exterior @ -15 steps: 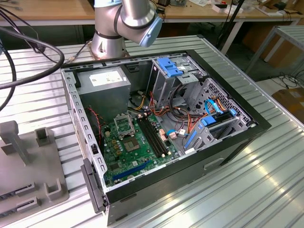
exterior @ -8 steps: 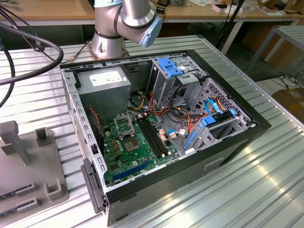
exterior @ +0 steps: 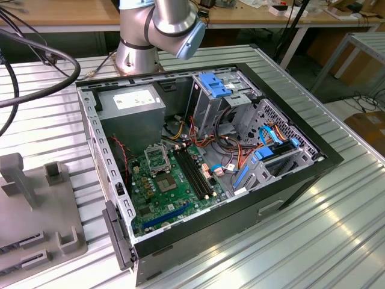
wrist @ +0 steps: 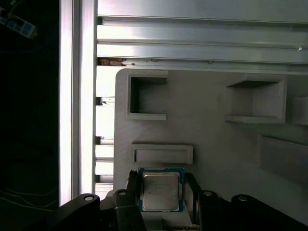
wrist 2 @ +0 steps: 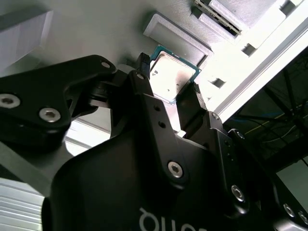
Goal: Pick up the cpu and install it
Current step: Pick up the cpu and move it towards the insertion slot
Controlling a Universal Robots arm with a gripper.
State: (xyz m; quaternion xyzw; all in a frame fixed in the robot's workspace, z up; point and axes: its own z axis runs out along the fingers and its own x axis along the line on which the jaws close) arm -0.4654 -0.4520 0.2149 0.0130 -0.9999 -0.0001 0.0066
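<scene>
Gripper (wrist: pixel 161 186) is down over the grey holder plate (wrist: pixel 211 144), which lies on the ribbed aluminium table (wrist: pixel 192 36). The cpu (wrist: pixel 161 192), pale metal face up with a green rim, sits between the two black fingers (wrist: pixel 133 185), just beside a raised rectangular block (wrist: pixel 162 154) of the plate. In both wrist views the fingers lie against two opposite edges of the chip with no gap visible, but the gripper is opening. I cannot tell whether the chip is lifted clear of the plate or rests on it.

In the exterior view the arm (exterior: pixel 162 24) rises from its base behind the open computer case (exterior: pixel 240 212). The case lies on its side on the table, with the green motherboard (exterior: pixel 153 195) facing up. The metal-framed socket (exterior: pixel 157 158) has a dark centre and holds no chip. The holder plate lies at the exterior view's left, well apart from the socket and outside the case.
</scene>
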